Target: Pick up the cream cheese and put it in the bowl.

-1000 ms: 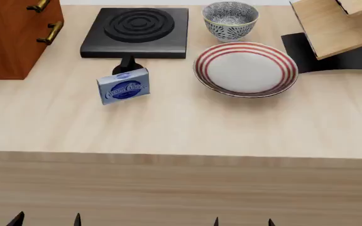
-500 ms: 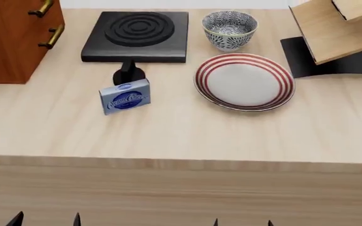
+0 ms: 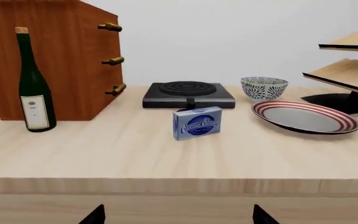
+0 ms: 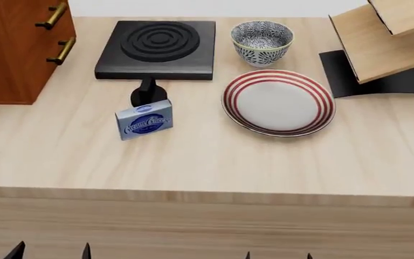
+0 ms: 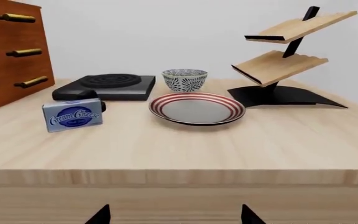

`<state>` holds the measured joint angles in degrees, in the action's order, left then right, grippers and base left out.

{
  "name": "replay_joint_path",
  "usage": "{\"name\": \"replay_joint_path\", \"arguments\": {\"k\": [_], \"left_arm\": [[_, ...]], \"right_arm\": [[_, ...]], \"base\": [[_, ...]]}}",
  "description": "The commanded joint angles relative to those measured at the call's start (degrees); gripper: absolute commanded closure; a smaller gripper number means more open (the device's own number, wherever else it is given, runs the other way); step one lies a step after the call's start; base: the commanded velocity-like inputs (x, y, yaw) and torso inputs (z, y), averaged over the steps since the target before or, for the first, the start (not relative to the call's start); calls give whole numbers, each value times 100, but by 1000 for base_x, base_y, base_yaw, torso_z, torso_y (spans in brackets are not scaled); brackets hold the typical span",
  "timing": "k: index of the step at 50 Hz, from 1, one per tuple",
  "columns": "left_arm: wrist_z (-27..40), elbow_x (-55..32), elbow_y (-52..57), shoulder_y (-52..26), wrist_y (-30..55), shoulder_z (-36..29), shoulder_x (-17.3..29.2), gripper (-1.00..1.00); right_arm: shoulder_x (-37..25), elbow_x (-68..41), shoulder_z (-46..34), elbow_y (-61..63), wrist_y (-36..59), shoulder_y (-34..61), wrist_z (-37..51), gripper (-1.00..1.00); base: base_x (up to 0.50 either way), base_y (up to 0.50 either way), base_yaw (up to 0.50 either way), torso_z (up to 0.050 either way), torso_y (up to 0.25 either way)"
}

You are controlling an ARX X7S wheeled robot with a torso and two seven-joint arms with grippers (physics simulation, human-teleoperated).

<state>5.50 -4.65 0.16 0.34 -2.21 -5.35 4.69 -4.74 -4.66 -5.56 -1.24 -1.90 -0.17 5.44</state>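
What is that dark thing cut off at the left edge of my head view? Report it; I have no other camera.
Observer: A dark green glass wine bottle with a white label and a cork, standing upright next to the brown wooden cabinet.
Operator: Now describe the whole wooden rack at far right; I see only part of it.
Observer: The two-tier wooden rack has two slanted shelves carried on one black post that rises from a flat black base.

Only pointed black fingers (image 4: 16, 251) show.
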Motion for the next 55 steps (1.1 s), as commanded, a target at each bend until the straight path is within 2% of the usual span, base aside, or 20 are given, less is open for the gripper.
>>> {"name": "replay_joint_path", "arguments": {"k": [1,24,30,55], "left_arm": [[107,-61,5,9,-49,-86,77,-100],[243,-235,34,-4,-34,-223,206,-100],[283,-230,18,7,-104,-266,233,-100],[412,-320,-13,-17,-167,-376,329,-100]], "right_arm": [[-84,-90,-93,-20,2,10,72,-100],[-212,-168,-226,-57,-50,30,241,-100],[-233,-185,-262,-46,-16,27,289,-100],[-327,-210,-387,-142,-138,42,437,-100]], "base": [[0,0,0,46,0],[0,0,0,49,0],[29,0,0,0,0],[280,0,0,0,0]]}}
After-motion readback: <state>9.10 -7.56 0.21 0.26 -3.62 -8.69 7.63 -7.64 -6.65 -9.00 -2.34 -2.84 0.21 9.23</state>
